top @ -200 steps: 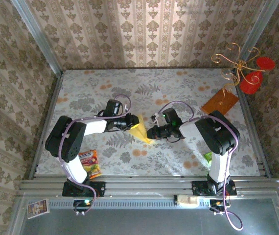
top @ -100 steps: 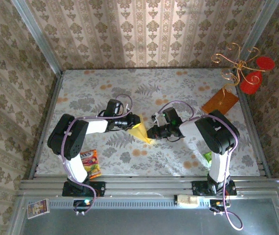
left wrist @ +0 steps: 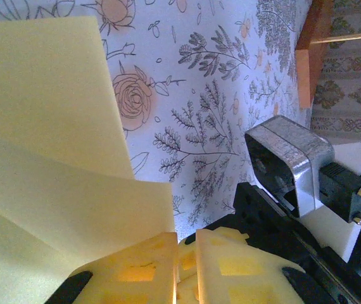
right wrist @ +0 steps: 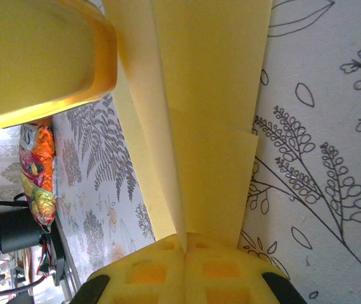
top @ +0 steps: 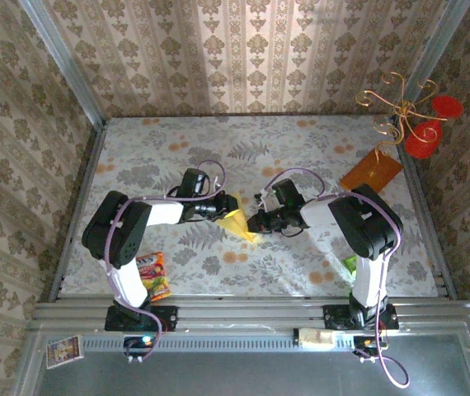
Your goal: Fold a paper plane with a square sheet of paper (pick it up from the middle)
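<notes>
As the view runs outward from the near edge, I see a snack packet (top: 153, 275) by the left base. At mid-table is the yellow paper (top: 237, 221), folded into a narrow creased shape between both tools. The right gripper (right wrist: 185, 246) is clenched on the paper's right end, at the crease. The left gripper (left wrist: 187, 250) sits at its left edge, pads almost together; I cannot tell whether they clamp it. Farther right lies an orange-brown board (top: 370, 172). Since a second ago the left elbow has swung inward, while the paper keeps its place.
</notes>
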